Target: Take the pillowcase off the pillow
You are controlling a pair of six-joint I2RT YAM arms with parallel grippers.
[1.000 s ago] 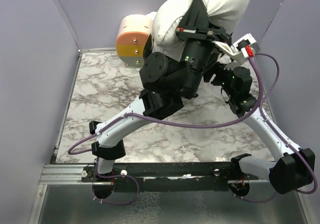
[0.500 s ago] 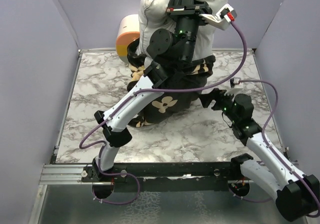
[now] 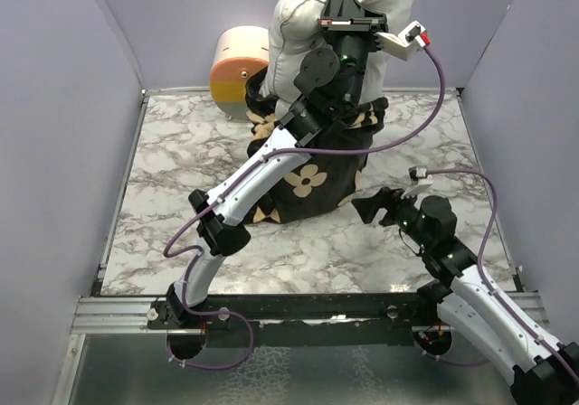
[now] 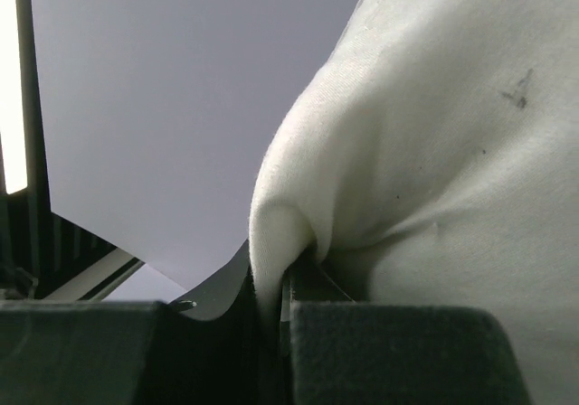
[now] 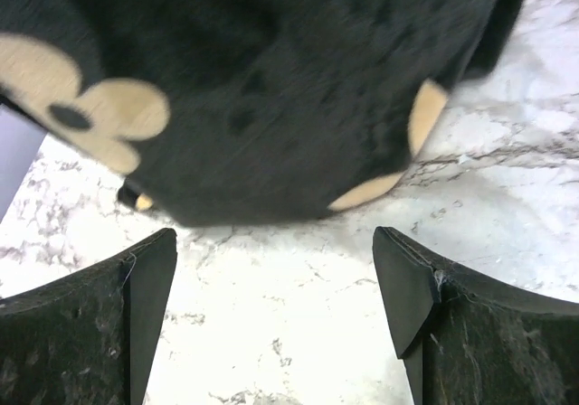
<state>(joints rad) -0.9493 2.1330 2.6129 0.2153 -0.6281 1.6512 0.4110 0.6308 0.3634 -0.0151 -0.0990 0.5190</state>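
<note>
The white pillow [image 3: 303, 25] hangs high at the back, pinched at a fold by my left gripper [image 3: 348, 7], which is shut on it; the fold shows between the pads in the left wrist view [image 4: 271, 260]. The black pillowcase [image 3: 308, 165] with tan flowers still covers the pillow's lower part and sags onto the marble table [image 3: 181, 152]. My right gripper [image 3: 366, 208] is open and empty, low over the table just right of the pillowcase's bottom edge. In the right wrist view the pillowcase [image 5: 253, 80] fills the top, ahead of my open right gripper [image 5: 276, 287].
A cream-and-orange cylinder [image 3: 237, 70] lies at the back left against the wall. Grey walls close in the table on the left, back and right. A purple cable [image 3: 434, 98] loops from the left wrist over the right side.
My left gripper has shifted slightly left with the pillow, and more pillowcase sags below. My right arm has drawn back toward the near edge and lowered, open.
</note>
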